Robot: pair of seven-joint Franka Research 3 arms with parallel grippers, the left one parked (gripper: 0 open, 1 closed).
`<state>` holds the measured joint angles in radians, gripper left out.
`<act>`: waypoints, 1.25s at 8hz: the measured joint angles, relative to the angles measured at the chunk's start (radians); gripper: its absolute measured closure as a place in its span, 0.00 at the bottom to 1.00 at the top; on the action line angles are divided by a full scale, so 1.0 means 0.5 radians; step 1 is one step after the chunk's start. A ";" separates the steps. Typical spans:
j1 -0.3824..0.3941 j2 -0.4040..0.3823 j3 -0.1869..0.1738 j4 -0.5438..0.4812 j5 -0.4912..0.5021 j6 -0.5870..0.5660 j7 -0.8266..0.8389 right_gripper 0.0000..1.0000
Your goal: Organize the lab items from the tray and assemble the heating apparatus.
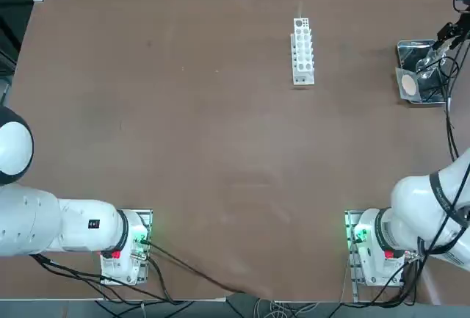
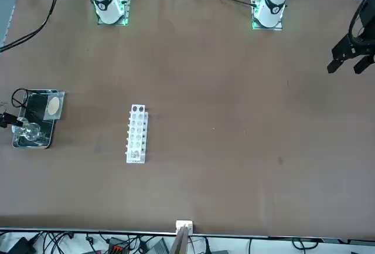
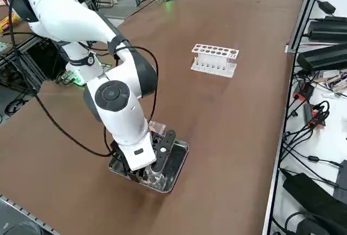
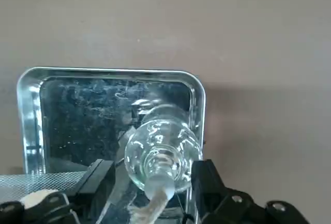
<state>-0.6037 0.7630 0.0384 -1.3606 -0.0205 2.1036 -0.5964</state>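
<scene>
Right arm (image 3: 116, 102): glossy white rounded shells, black joint bands, black round cap, black cable looped alongside.

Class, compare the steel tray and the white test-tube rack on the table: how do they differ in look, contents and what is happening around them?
The tray is shiny steel, low, with a dark floor; the rack is white plastic, taller, with rows of holes. The tray holds the glass burner and the mesh; the rack's holes look empty. The right gripper hangs over the tray, jaws either side of the burner; nothing is near the rack. Both are elongated and rest on the brown table.
</scene>
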 joint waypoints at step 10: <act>0.005 0.009 -0.010 0.000 -0.062 0.005 -0.004 0.56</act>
<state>-0.6014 0.7677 0.0333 -1.3605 -0.0513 2.1060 -0.5986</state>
